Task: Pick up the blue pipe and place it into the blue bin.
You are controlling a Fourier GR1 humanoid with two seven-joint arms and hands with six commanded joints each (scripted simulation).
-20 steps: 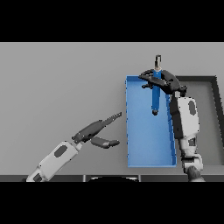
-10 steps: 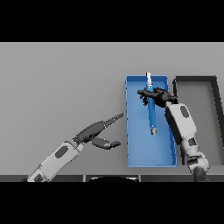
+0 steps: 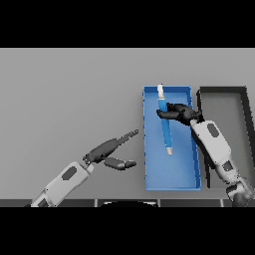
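The blue pipe is long, with a white tip at its far end, and slants lengthwise over the blue bin. My right hand is over the bin, with its fingers curled round the pipe's upper part. I cannot tell whether the pipe's near end rests on the bin floor. My left hand is open over the table to the left of the bin, with its fingers straight and its thumb spread, and it holds nothing.
A black bin stands right beside the blue bin on its right; my right forearm crosses the gap between them. The grey table stretches to the left and to the far side.
My right hand has moved left and nearer with the pipe, from the bin's far right edge to over its far part. The left hand has barely moved.
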